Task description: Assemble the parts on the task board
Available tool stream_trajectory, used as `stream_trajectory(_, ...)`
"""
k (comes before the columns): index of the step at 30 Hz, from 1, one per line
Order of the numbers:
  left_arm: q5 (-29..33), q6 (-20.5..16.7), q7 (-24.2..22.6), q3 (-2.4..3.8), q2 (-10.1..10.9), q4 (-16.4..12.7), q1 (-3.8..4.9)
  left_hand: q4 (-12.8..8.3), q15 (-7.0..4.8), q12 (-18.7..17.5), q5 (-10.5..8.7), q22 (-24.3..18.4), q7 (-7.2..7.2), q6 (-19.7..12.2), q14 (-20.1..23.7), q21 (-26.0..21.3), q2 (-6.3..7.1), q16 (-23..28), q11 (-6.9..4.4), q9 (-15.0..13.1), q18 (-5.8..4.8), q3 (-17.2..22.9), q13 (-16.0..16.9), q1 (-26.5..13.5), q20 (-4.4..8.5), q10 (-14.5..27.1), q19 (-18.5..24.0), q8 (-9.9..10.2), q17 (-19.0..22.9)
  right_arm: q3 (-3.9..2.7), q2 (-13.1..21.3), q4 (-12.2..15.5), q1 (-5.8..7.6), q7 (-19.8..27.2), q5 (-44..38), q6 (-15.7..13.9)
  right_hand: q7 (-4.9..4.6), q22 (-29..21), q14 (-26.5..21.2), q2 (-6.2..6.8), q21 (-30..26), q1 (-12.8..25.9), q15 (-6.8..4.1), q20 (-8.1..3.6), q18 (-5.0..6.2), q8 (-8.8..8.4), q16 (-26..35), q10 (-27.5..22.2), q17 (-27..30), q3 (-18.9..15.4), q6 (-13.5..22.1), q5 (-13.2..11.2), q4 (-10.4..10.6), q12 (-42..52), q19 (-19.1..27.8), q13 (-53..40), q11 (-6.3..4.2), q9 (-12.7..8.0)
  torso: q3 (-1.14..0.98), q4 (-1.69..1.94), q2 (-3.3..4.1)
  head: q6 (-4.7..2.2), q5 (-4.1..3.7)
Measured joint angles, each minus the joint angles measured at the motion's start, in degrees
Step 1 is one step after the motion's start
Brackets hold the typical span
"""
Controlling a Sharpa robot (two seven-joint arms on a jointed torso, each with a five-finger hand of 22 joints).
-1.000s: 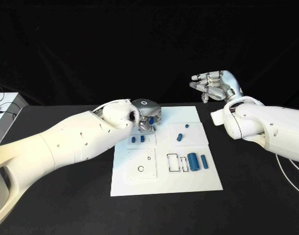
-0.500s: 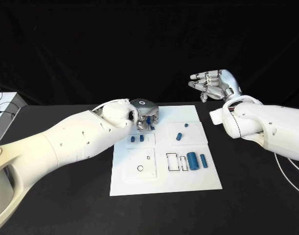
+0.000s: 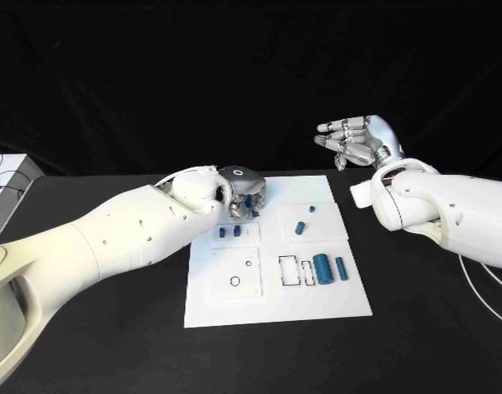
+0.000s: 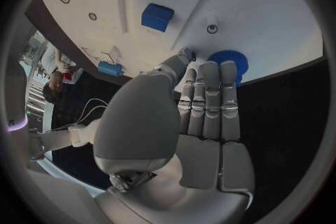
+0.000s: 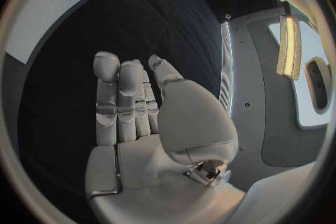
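Over the last second we see our left hand [image 3: 244,195] ease slightly farther along the far-left corner of the task board [image 3: 322,308], while our right hand [image 3: 358,141] barely shifts. The left hand's fingers [image 4: 208,98] lie straight and close together over a blue toothed round part [image 4: 227,61] at the board's edge; we cannot tell whether they touch it. The right hand hovers above the table off the far-right corner, fingers loosely curled and holding nothing. More blue parts [image 3: 326,269] lie mid-board and nearer right.
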State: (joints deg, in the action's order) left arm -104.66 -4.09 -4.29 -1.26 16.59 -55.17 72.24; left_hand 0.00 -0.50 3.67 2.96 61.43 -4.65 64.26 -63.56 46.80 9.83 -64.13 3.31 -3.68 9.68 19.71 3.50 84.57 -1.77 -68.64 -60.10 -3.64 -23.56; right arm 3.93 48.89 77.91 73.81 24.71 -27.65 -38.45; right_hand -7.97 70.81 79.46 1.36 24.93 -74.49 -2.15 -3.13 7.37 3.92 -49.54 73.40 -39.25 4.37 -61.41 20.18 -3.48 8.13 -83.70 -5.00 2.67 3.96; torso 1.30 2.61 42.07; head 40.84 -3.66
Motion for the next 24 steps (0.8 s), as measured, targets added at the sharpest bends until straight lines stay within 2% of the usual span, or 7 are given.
stream_trajectory(21,0.72,0.31,-1.1,-0.44,-0.7,0.93,-0.41,-0.49,0.2,0.0,0.0,1.67,-0.05,1.2,0.2,-0.01,-0.25,-1.55,0.18,-0.01,-0.02,2.38,0.0,-0.25,0.22,0.67,-0.22,0.0,1.67,-0.01,-0.16,0.05,0.01,0.0,0.0,0.38,0.0,0.2,0.01,0.0,0.01,0.0,0.0,0.1,0.18,0.0,0.0,-0.01,0.16,0.0,0.01,0.0,0.0,0.0,0.1,-0.01,-0.01,0.0,-0.08,0.04,0.02,0.37,-0.4)
stream_trajectory(24,0.76,0.57,-1.1,-0.49,-0.77,1.01,-0.43,-0.43,0.41,0.0,0.0,1.81,-0.14,1.29,0.4,-0.01,-0.46,-1.55,0.51,-0.01,-0.02,2.64,-0.01,-0.46,0.22,0.34,-0.22,0.0,1.8,-0.01,-0.16,0.07,0.01,0.0,0.0,0.42,-0.01,0.42,0.01,0.0,0.01,0.0,0.0,0.11,0.19,0.0,-0.22,-0.02,0.3,0.0,0.01,0.0,0.0,0.0,0.1,0.04,-0.02,0.0,-0.08,0.04,0.03,0.38,-0.45)
